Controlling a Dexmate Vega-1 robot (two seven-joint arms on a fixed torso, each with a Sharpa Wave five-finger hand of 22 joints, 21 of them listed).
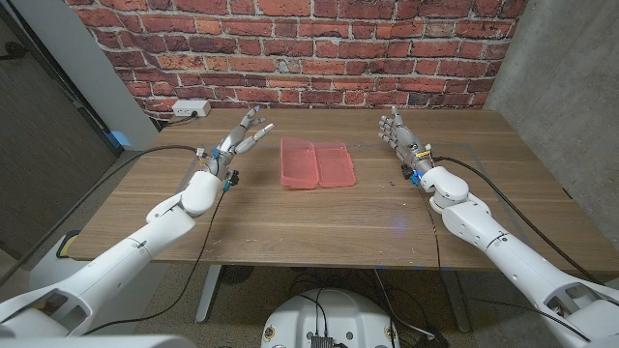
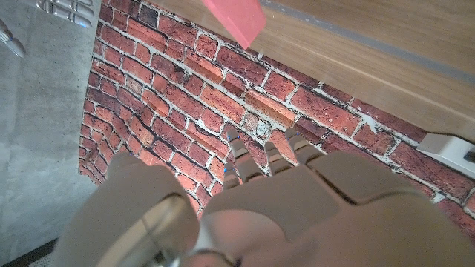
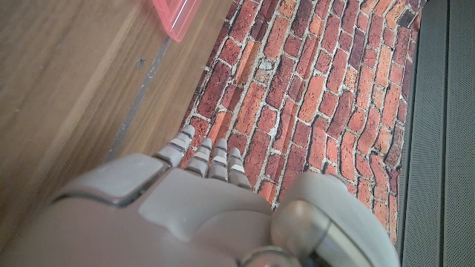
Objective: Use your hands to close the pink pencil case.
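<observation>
Both arms reach in from the near corners. Left hand (image 1: 240, 138) raised on the left, fingers spread and pointing far-right, empty. Right hand (image 1: 398, 134) raised on the right, fingers extended, empty.

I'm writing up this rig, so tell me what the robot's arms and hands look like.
Both arms have smooth white rounded shells. The left hand and right hand are pale grey with slim segmented metallic fingers. Small blue parts sit at each wrist, and a black cable trails from each arm over the wooden table.
</observation>
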